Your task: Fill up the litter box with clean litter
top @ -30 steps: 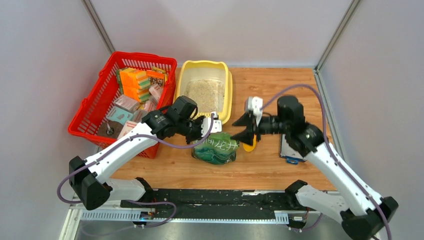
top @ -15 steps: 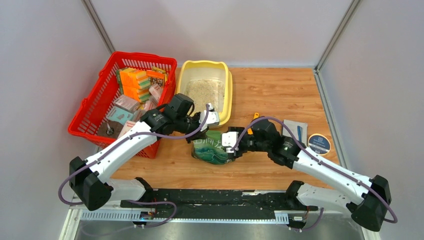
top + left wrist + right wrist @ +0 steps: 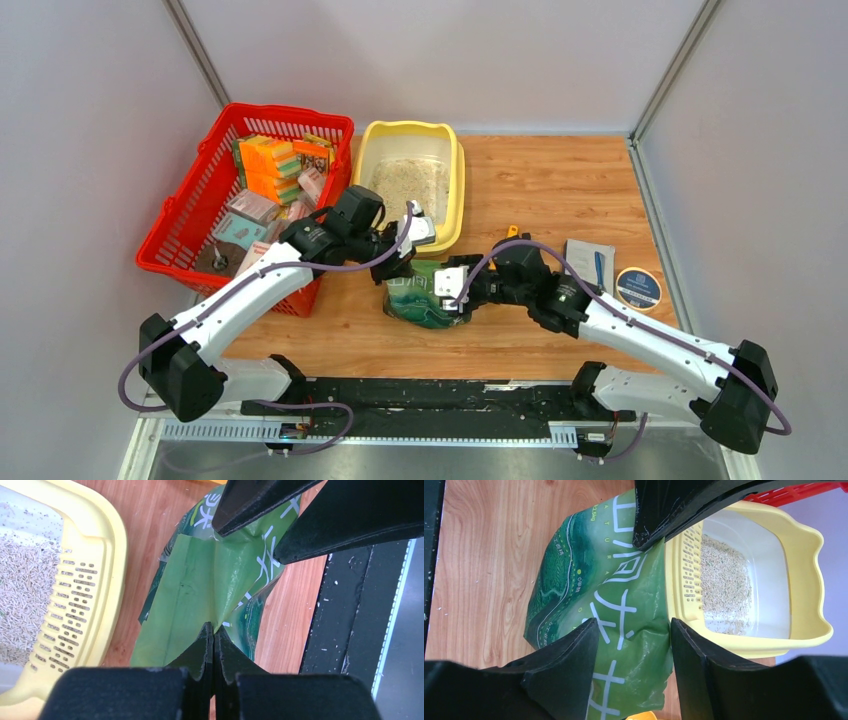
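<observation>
The pale yellow litter box (image 3: 455, 190) stands at the back centre with a thin layer of beige litter (image 3: 408, 185) inside. The green pouch (image 3: 420, 310) with white characters stands just in front of the box's slotted lip. My left gripper (image 3: 214, 630) is shut on the pouch's (image 3: 200, 580) folded top edge. My right gripper (image 3: 633, 630) is open, its fingers either side of the other end of the pouch (image 3: 589, 580). In the top view the left gripper (image 3: 405, 258) and right gripper (image 3: 440, 290) meet over the pouch. The litter box (image 3: 804, 580) and litter (image 3: 724, 580) lie just beyond.
A red mesh basket (image 3: 190, 215) full of small boxes stands left of the litter box. An orange-yellow scoop (image 3: 511, 232), a grey pad with a blue pen (image 3: 588, 262) and a round tin (image 3: 638, 287) lie to the right. Grey walls close in three sides.
My right arm has swung left and down from above the scoop to the pouch, its open fingers now straddling the pouch's edge. My left gripper stays shut on the pouch, turned slightly in place.
</observation>
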Robot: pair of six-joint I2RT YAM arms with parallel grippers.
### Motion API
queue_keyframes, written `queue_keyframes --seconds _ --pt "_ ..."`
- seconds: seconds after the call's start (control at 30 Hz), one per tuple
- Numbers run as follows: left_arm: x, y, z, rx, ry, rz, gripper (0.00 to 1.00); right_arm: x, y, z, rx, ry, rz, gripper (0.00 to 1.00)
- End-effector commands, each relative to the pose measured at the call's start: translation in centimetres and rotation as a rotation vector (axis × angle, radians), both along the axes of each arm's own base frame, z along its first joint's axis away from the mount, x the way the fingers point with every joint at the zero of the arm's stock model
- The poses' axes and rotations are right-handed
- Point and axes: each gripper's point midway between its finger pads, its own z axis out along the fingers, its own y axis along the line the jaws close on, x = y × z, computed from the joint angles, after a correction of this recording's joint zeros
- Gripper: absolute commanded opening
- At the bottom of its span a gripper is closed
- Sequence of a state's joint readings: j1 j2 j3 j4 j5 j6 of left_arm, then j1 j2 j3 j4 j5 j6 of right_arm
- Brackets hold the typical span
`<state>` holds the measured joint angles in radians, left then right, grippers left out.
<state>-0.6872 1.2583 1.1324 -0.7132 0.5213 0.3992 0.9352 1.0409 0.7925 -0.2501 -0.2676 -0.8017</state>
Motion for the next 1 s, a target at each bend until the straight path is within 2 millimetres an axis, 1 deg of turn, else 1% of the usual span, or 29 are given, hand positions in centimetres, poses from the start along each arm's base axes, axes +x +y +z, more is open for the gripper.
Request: queue_keyframes --seconds 0.0,0.13,0.23,0.37,0.5,0.57,0.6,0.63,0.7,0.8,0.87,0.97 --pt "-1.1 -0.3 -0.1 -0.035 0.089 -0.002 0.0 -0.5 0.0 0.2 -0.006 0.012 0.02 0.57" --pt "-1.0 -0.1 -0.3 -0.035 0.093 0.006 0.0 -0.4 -0.6 -0.7 -0.053 0.043 -0.009 0.52" --pt "-1.2 0.0 -0.4 -0.032 0.094 -0.004 0.0 0.1 -1.0 -0.7 -0.058 0.039 -0.049 0.5" --pt "-1.4 0.2 -0.8 -0.026 0.097 -0.007 0.0 0.2 -1.3 -1.0 -0.071 0.049 -0.069 0.48" --pt "-1.7 0.4 -1.0 -0.025 0.1 -0.007 0.0 0.3 -1.8 -1.1 -0.079 0.066 -0.098 0.38" --pt "-1.6 0.5 -1.0 -0.023 0.096 -0.003 0.0 0.4 -2.0 -1.2 -0.086 0.074 -0.11 0.36" --pt "-1.7 0.5 -1.1 -0.023 0.098 -0.002 0.0 0.4 -2.1 -1.3 -0.085 0.089 -0.121 0.32" --pt "-1.7 0.6 -1.1 -0.025 0.096 0.0 0.0 0.6 -2.3 -1.4 -0.087 0.095 -0.131 0.31" --pt "-1.6 0.7 -1.2 -0.023 0.098 0.006 0.0 0.5 -2.5 -1.6 -0.093 0.109 -0.136 0.3" --pt "-1.5 0.8 -1.1 -0.028 0.104 0.016 0.0 0.2 -2.9 -2.5 -0.12 0.145 -0.136 0.3" --pt "-1.5 0.8 -1.1 -0.029 0.103 0.018 0.0 0.3 -3.1 -3.0 -0.124 0.179 -0.156 0.26" --pt "-1.6 1.1 -1.1 -0.027 0.102 0.017 0.0 0.3 -3.6 -3.4 -0.134 0.211 -0.18 0.24"
